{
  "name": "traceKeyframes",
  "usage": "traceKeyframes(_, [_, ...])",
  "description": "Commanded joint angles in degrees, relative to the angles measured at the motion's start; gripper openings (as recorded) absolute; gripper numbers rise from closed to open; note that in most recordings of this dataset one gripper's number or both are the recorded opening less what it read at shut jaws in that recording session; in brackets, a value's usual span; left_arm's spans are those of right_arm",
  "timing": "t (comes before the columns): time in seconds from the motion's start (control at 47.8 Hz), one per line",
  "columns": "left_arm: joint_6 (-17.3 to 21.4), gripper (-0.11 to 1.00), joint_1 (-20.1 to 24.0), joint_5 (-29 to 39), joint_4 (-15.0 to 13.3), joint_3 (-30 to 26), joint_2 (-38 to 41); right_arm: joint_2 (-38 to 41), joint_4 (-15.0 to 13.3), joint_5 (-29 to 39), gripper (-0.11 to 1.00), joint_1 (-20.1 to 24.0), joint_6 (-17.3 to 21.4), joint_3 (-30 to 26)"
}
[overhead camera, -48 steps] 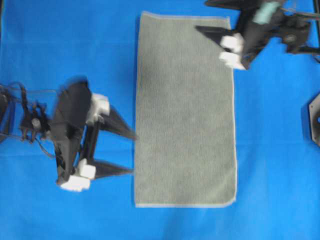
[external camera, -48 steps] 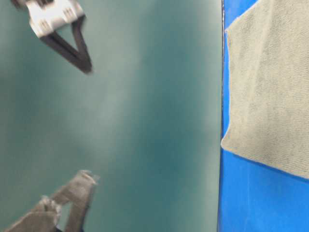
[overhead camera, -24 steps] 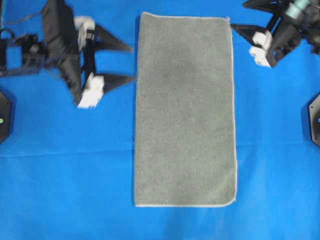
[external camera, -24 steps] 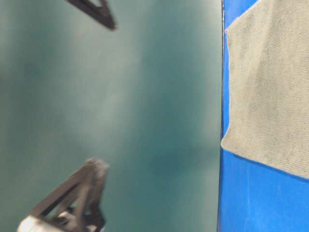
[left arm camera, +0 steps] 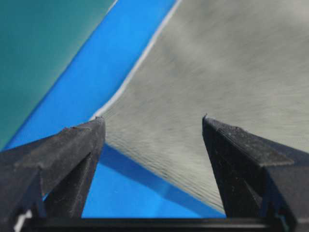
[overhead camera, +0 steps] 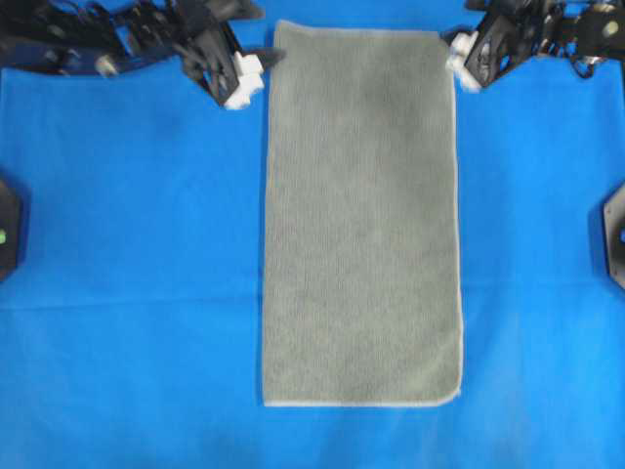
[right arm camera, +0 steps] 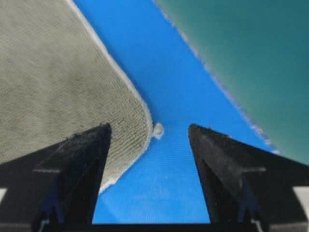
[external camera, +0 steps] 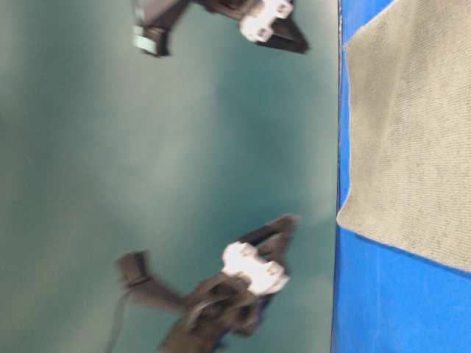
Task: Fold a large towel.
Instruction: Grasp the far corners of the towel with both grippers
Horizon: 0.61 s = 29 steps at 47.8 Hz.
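Rectangular grey-green fuzzy towel (overhead camera: 361, 210) lies flat; left end effector (overhead camera: 262, 61) and right end effector (overhead camera: 459, 51) gape at its far corners.

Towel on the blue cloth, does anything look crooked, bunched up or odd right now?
Nothing stands out. The large towel lies flat and smooth, edges roughly straight. Only a small pale tag or thread tuft sticks out at its corner by the right end effector.

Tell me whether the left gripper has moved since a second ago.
Yes. In the overhead view the left gripper has gone from beside the lower half of the large towel up to its top left corner, jaws open.
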Motion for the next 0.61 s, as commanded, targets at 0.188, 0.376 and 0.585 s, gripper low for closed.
traceKeyframes(0.188, [0.09,0.77,2.64,-1.85,-0.35,-6.5,10.99,9.05,0.09,-6.94,0.65,-1.49,0.44,-2.9])
traceKeyframes(0.376, [0.18,0.76,3.16,-1.85,-0.26,-8.17,14.41,12.13,-0.09,-7.21,0.64,-2.02,0.26,-4.22])
traceKeyframes(0.585, [0.97,0.56,3.96,-1.05,-0.35,-7.47,14.41,12.48,-0.18,-7.21,0.48,-2.02,0.09,-5.1])
